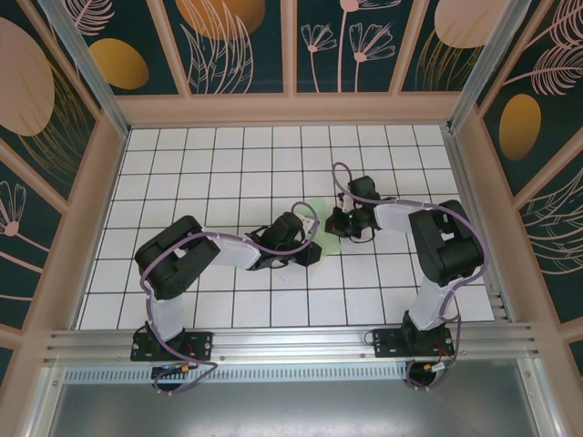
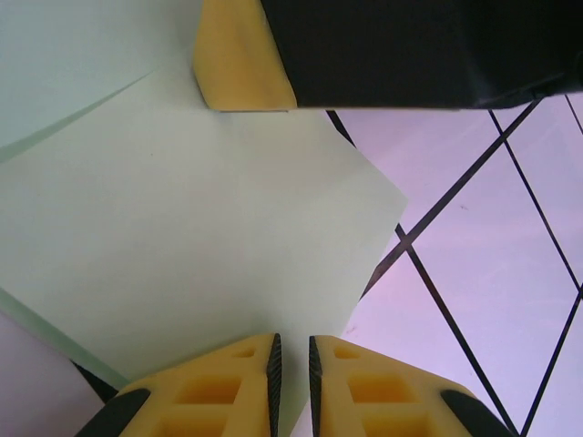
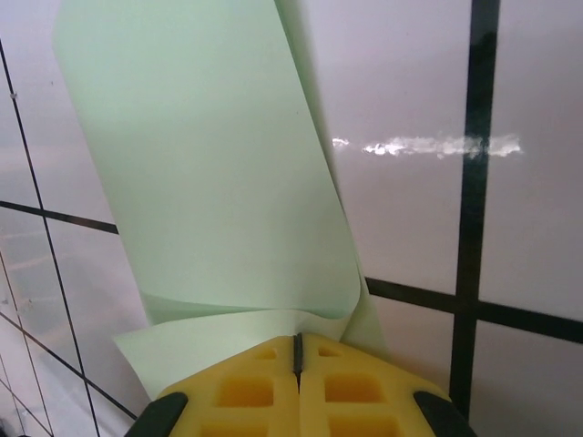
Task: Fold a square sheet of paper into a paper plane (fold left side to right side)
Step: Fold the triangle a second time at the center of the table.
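Square sheet of paper [image 1: 316, 210] mid-table between both claws, one edge lifted and curled back over the rest. Pinched at that raised edge by right gripper [image 3: 296, 350], clamped tight, probably to carry one side across onto the other. Steadied low at another edge by left gripper [image 2: 291, 364], narrowed to a slit, nothing clearly nipped. Free corner lying out over gridded table [image 1: 228, 164]; plenty of open tiles all round for the sweep.

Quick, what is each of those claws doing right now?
Left gripper: jaws almost together over the thin pale green paper sheet; grip cannot be told.
Right gripper: closed, pinching that sheet.
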`<action>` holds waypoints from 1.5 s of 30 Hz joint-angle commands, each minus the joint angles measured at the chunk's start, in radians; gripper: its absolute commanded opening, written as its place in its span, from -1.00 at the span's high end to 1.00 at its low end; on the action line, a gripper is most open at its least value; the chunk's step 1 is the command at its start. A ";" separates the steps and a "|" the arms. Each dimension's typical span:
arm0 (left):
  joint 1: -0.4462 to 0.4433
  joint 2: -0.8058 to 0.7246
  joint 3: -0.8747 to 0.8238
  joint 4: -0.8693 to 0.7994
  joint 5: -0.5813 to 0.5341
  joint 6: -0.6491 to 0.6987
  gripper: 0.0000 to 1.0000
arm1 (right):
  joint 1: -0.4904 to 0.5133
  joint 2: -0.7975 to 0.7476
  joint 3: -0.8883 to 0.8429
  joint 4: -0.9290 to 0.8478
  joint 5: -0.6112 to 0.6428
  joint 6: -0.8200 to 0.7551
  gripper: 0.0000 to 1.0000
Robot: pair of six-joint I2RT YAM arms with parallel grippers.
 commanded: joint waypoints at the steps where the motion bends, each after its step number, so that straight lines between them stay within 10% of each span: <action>1: -0.021 0.062 -0.053 -0.141 0.011 0.006 0.59 | -0.055 0.041 0.041 -0.003 0.096 -0.035 0.85; 25: -0.021 0.030 -0.034 -0.138 0.006 0.006 0.60 | -0.019 -0.200 -0.067 -0.021 -0.042 -0.011 0.80; 45: -0.021 0.028 -0.048 -0.157 -0.001 0.019 0.60 | 0.023 0.032 0.081 -0.030 0.070 -0.035 0.80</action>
